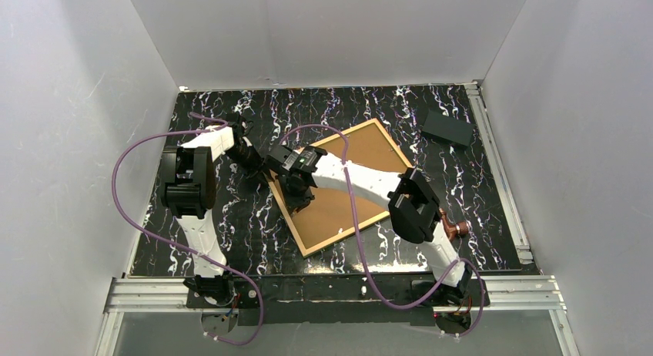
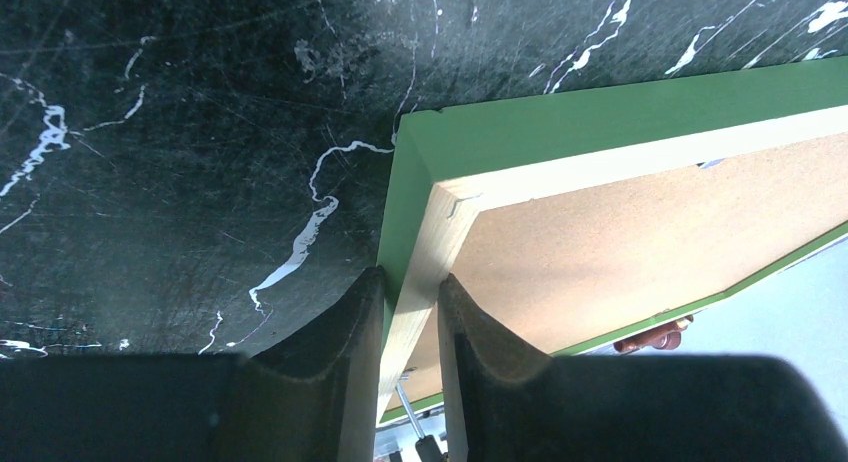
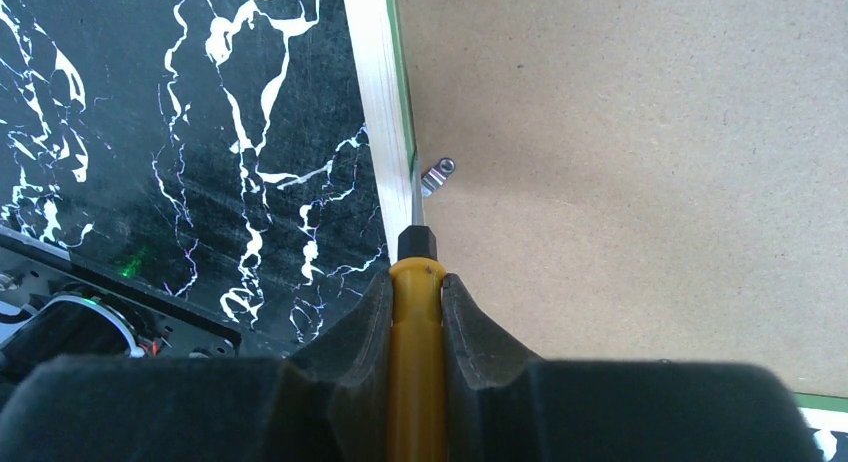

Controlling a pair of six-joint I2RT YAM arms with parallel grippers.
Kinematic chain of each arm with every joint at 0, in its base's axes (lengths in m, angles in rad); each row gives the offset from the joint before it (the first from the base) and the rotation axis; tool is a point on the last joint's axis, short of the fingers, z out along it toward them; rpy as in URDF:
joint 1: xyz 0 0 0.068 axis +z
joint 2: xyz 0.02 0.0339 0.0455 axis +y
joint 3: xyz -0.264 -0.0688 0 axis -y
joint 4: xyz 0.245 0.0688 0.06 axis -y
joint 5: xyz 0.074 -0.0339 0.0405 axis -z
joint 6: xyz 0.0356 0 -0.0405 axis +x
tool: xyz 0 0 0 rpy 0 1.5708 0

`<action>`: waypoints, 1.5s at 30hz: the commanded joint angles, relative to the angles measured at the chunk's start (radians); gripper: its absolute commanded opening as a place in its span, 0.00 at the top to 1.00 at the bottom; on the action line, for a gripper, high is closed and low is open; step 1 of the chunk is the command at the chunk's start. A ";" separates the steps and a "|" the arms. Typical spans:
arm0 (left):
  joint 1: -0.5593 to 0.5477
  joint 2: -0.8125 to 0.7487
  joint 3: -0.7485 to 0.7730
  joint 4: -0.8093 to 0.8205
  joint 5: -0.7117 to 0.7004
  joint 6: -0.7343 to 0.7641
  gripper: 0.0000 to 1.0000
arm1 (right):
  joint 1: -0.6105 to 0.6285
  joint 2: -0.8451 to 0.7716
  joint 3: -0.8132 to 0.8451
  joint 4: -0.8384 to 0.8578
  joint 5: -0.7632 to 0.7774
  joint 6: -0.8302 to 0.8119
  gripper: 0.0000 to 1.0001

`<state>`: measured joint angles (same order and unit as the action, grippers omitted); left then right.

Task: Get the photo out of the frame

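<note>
The thin rectangular frame (image 2: 600, 112) with the narrow green border lies back side up on the black table (image 2: 180, 132) with white marble veins. Plain pale grey walls (image 1: 323, 32) stand around. A brown fibreboard backing panel (image 3: 620, 162) fills the frame, so the photo is hidden. The left pincer (image 2: 410, 284) is closed on the frame's side rail near a corner, one finger on each side of it. The right pincer (image 3: 415, 280) clamps a yellow-handled screwdriver (image 3: 415, 362). Just ahead of its fingers, the blade reaches a small metal clip (image 3: 437, 174) at the panel's edge. Far beyond the right pincer lies a dark flat block (image 1: 447, 127).
</note>
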<state>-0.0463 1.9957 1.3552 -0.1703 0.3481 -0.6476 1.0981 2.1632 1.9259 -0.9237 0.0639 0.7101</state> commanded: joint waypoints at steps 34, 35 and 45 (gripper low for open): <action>0.022 0.059 0.000 -0.103 -0.138 0.026 1.00 | 0.039 -0.133 -0.211 -0.121 0.043 0.084 0.99; 0.022 0.059 0.000 -0.104 -0.137 0.026 1.00 | 0.039 -0.134 -0.205 -0.125 0.055 0.083 0.99; 0.022 0.062 0.000 -0.104 -0.137 0.026 1.00 | 0.048 -0.252 -0.175 -0.119 0.103 0.075 0.99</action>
<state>-0.0456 2.0060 1.3701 -0.1875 0.3485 -0.6312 1.1542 2.0438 1.7653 -0.9756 0.1127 0.7879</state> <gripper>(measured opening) 0.213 0.244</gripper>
